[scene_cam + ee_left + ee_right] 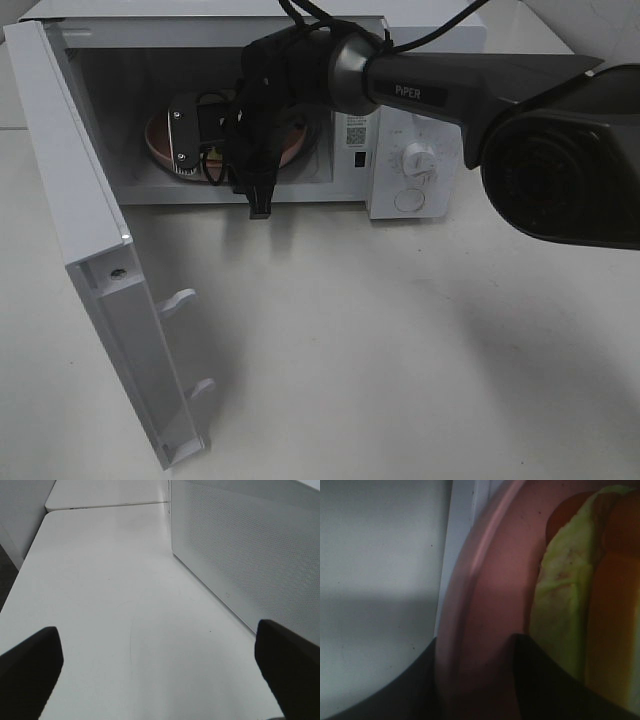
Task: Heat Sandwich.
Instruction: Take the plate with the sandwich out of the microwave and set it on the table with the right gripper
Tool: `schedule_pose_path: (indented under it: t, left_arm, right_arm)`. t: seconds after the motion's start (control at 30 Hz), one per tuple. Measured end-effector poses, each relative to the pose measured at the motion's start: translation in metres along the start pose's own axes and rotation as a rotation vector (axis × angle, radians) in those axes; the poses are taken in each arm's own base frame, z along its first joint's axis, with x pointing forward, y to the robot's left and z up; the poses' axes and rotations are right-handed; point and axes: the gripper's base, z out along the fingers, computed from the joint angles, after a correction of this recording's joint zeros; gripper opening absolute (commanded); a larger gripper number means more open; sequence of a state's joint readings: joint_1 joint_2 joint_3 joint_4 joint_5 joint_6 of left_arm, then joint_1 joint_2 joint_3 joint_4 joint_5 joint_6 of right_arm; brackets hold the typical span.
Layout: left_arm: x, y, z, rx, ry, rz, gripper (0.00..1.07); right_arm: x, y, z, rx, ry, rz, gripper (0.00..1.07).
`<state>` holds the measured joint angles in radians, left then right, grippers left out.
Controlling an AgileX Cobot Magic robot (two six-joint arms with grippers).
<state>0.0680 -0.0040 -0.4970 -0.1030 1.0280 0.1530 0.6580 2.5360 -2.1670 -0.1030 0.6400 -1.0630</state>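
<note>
The sandwich [565, 605] lies on a round pink plate [485, 580]; the right wrist view shows its pale green filling and a yellow-orange layer. My right gripper [475, 680] has one dark finger on each side of the plate's rim and is closing on it. From the high camera, the right arm [300, 80] reaches into the open microwave [415, 165], where the plate [158, 140] peeks out from behind it; the sandwich is hidden there. My left gripper [160, 675] is open over bare table, holding nothing.
The microwave door [90, 250] stands swung wide open to the left front. The microwave's perforated door runs close beside the left gripper. White table [380, 340] spreads in front of the oven.
</note>
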Motion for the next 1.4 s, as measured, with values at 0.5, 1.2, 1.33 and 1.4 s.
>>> schedule_pose_path:
  t: [0.5, 1.2, 1.33, 1.4]
  left_arm:
    - [0.000, 0.000, 0.000, 0.000, 0.000, 0.000, 1.04]
    - [0.000, 0.000, 0.000, -0.001, 0.000, 0.001, 1.04]
    - [0.000, 0.000, 0.000, -0.001, 0.000, 0.001, 1.04]
    - [0.000, 0.000, 0.000, -0.003, 0.001, 0.002, 1.04]
  right_arm:
    - [-0.001, -0.002, -0.009, -0.008, 0.005, -0.002, 0.00]
    - [0.010, 0.004, -0.034, 0.032, 0.005, -0.138, 0.00]
    - [0.012, 0.009, -0.037, 0.034, 0.002, -0.162, 0.00]
    - [0.014, 0.013, -0.043, 0.041, 0.002, -0.184, 0.00]
